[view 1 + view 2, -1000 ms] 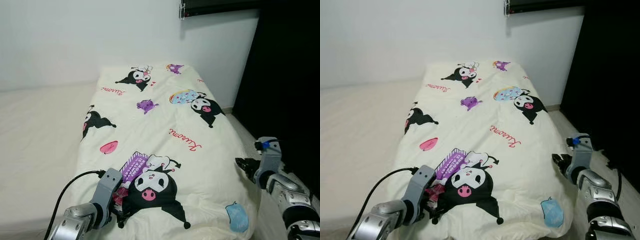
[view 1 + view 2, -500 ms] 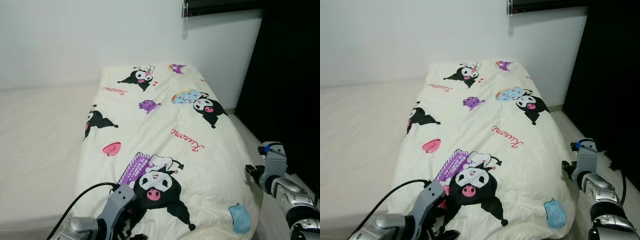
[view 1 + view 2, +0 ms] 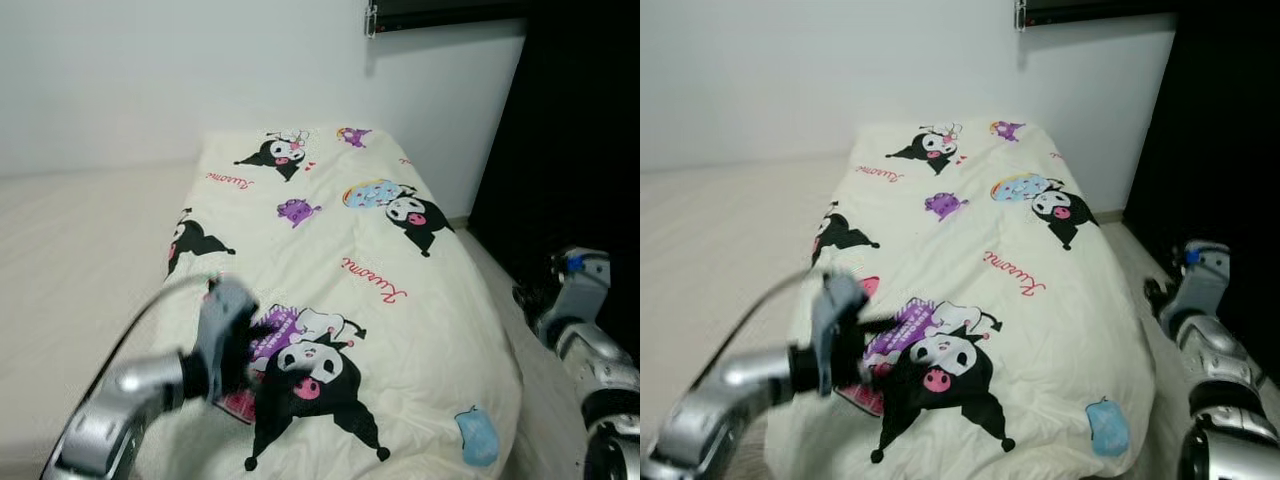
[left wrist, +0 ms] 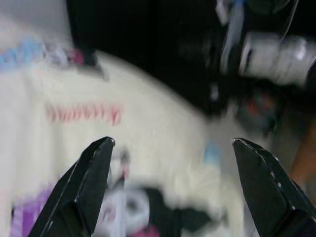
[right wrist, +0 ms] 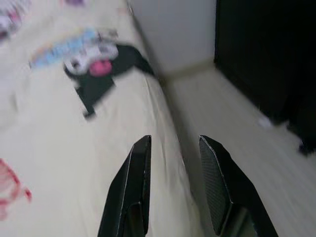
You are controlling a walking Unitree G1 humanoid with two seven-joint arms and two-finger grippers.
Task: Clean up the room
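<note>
A cream duvet [image 3: 330, 250] printed with black cartoon figures and pink writing lies spread along the right half of the bed. My left gripper [image 3: 250, 345] is raised over the duvet's near part, beside the large black figure [image 3: 310, 385]. It is blurred by motion. In the left wrist view its fingers [image 4: 89, 182] stand wide apart and open, with nothing between them. My right gripper [image 5: 175, 143] hangs beside the bed's right edge, its fingers a little apart and empty. The right wrist [image 3: 578, 285] shows over the floor strip.
The bare white mattress sheet [image 3: 80, 260] fills the bed's left half. A white wall [image 3: 200, 70] stands behind. A dark wardrobe or curtain [image 3: 580, 130] closes the right side, with a narrow floor strip [image 3: 490, 260] between it and the bed.
My left arm has swung up from the duvet's front edge to above the printed figure. My right gripper has drawn back to the right, away from the bed's edge.
</note>
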